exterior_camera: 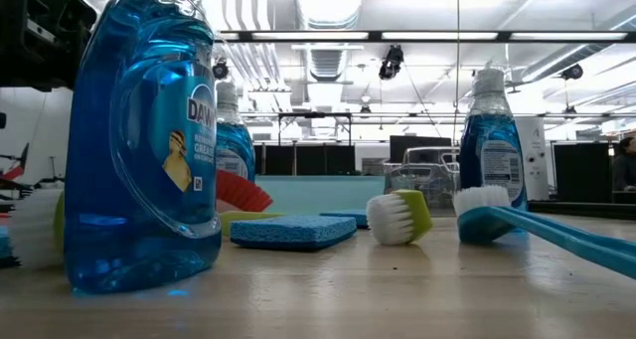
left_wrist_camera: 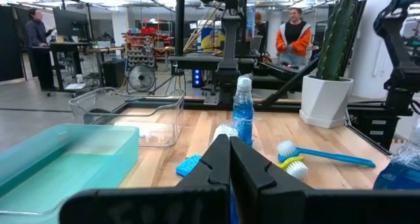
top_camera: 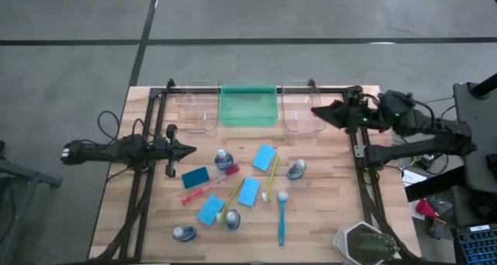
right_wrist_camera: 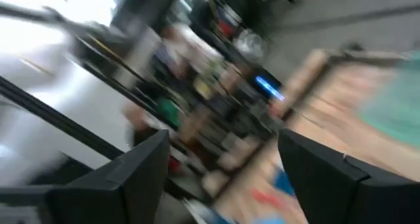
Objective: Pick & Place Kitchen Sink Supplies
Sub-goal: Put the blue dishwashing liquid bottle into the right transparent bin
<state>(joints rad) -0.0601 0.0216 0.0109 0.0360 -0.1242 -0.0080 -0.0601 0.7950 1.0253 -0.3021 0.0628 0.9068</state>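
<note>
My supplies lie scattered across the middle of the table (top_camera: pixel 311 226), in front of the two clear bins (top_camera: pixel 196 109) and the green bin (top_camera: pixel 248 106) at the far edge. Largest are the bottles of blue liquid (top_camera: pixel 224 159): full-looking, so I judge them heaviest, with slick hard plastic, and best taken at the narrow neck under the cap. Next come the brushes, long and stiff; the blue brush (top_camera: pixel 282 217) I would pinch mid-handle, clear of the bristles. The blue sponges (top_camera: pixel 265 158) are smallest to lift, soft, light and flat, so I would take them across the short edges.

My left pincer (top_camera: pixel 185 150) hovers at the left of the table with its fingers pressed together, holding nothing. My right pincer (top_camera: pixel 318 109) is over the right clear bin, its fingers spread apart and empty.

The pieces crowd each other, some touching, so the outer ones seem easiest; the frame rails hem both sides
</note>
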